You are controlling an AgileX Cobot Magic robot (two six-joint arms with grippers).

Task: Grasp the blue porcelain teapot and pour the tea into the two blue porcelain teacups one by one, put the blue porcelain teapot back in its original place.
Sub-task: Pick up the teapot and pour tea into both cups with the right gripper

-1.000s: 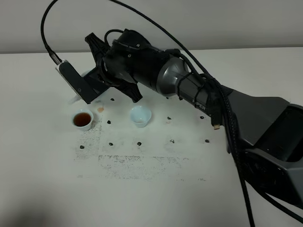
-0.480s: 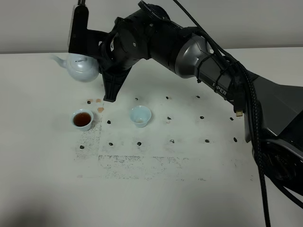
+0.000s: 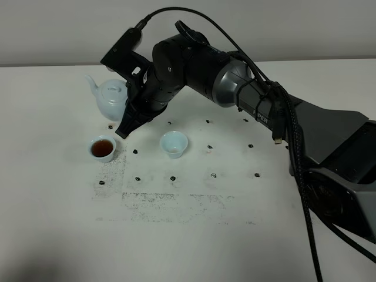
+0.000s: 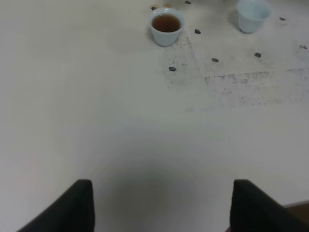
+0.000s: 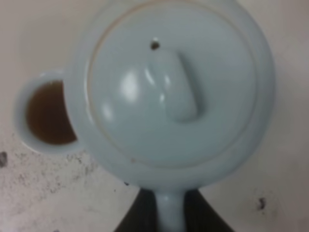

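– While I have the blue porcelain teapot (image 3: 110, 100) in hand, tell me how you'd treat it.
– As glazed porcelain: slick, hard and brittle. I'd guess it is heavier than it looks, with tea shifting inside. Where are you holding it?
– By the loop handle (image 5: 169, 215). My right fingers (image 5: 137, 220) are closed on it, one on each side. I judge that the only sensible hold, since the round body gives nothing to pinch. The lid (image 5: 120, 87) just sits on top, so a steep tip could shed it.
– And where is the pot?
– It's upright over the left part of the desk (image 3: 235, 252), just behind the filled teacup (image 3: 94, 154), whose tea (image 3: 102, 148) shows reddish-brown. In my right wrist camera the body overlaps that cup's rim. Its foot hangs clear of the desk.
– Which way does it point?
– The spout (image 3: 90, 82) points left and toward the back in the high view, and the handle points toward my arm. The long axis, spout to handle, lies level and slants across the desk, and the knob (image 5: 174, 87) lines up with it.
– The other cup?
– The empty teacup (image 3: 174, 144) stands to the right of the filled one. The spout faces away from it, so I expect to need a turn first.
– Left arm?
– My left fingers (image 4: 72, 208) are spread apart with nothing between them, over the desk.
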